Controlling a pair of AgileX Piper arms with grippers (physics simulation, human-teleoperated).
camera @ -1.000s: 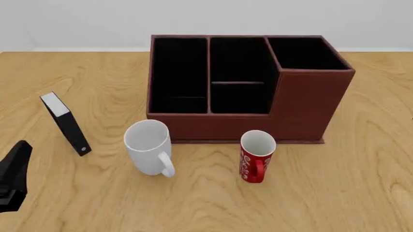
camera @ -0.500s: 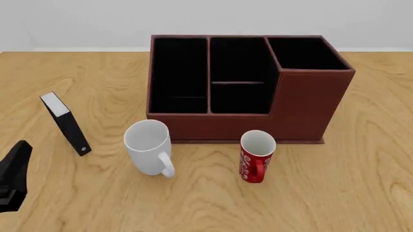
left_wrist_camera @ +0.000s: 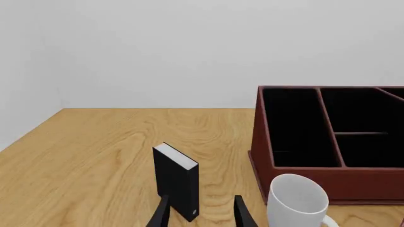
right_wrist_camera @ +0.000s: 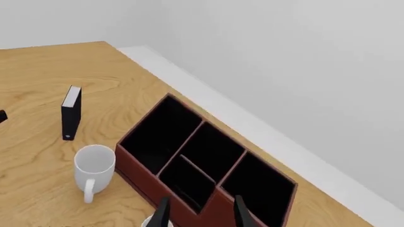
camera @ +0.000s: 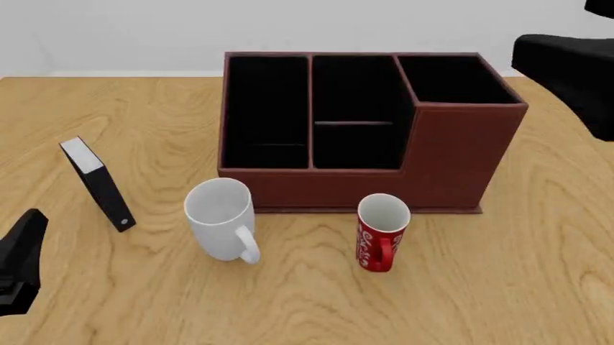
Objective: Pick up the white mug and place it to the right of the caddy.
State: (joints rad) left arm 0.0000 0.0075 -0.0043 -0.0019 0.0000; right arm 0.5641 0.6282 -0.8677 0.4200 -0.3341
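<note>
The white mug [camera: 221, 219] stands upright on the table in front of the caddy's left part, handle toward the camera; it also shows as the white mug [left_wrist_camera: 296, 202] and the white mug [right_wrist_camera: 93, 164]. The caddy [camera: 451, 154] is the big reddish-brown box behind it, also the caddy [right_wrist_camera: 208, 163]. My left gripper [left_wrist_camera: 202, 217] is open and empty, low at the table's near left, well left of the mug. My right gripper [right_wrist_camera: 200, 216] is open and empty, high above the caddy's right side.
A red mug [camera: 382, 233] stands in front of the caddy's right half. A black-and-white book-like slab [camera: 96, 183] stands left of the white mug. My left arm [camera: 21, 262] sits at the near-left edge, and my right arm [camera: 576, 68] hangs at the top right.
My right arm has come into the front view at the top right, above the caddy's right end. The left arm and all objects have stayed put.
</note>
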